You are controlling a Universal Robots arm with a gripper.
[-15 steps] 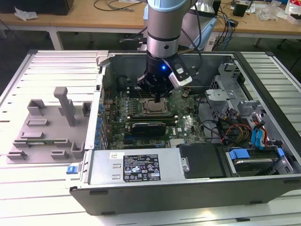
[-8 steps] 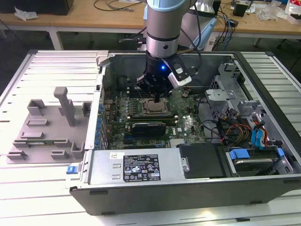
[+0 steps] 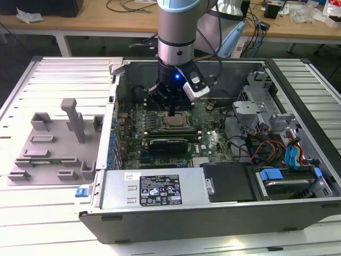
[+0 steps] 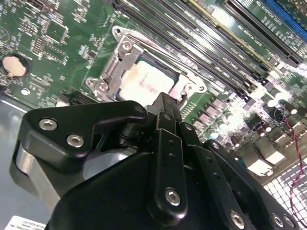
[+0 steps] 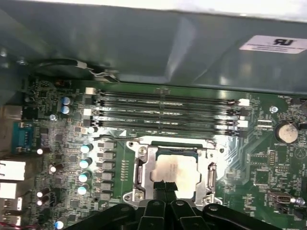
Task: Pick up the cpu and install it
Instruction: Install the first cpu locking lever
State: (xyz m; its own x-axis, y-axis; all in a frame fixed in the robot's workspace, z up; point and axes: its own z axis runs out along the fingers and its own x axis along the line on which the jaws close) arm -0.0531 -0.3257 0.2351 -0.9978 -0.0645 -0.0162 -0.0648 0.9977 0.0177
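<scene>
Hovering inside the open computer case, the end effector has its fingers pressed together with nothing between them, tips just over the cpu. The cpu lies flat in the metal-framed socket of the green board; a grey holder block sits on the counter at the exterior view's nine o'clock from the case

A pale metal counter with long raised slats fills most of the exterior view, its bare ribbed surface showing at 9 o'clock and again at 3 o'clock. Across 12 o'clock, behind the counter, runs a wooden-topped desk on white legs. Loose black cables lie on the desk, with a crumpled white scrap toward 11 o'clock. The floor under the desk is dark. The light is bright and even, with soft glare on the slats.
</scene>
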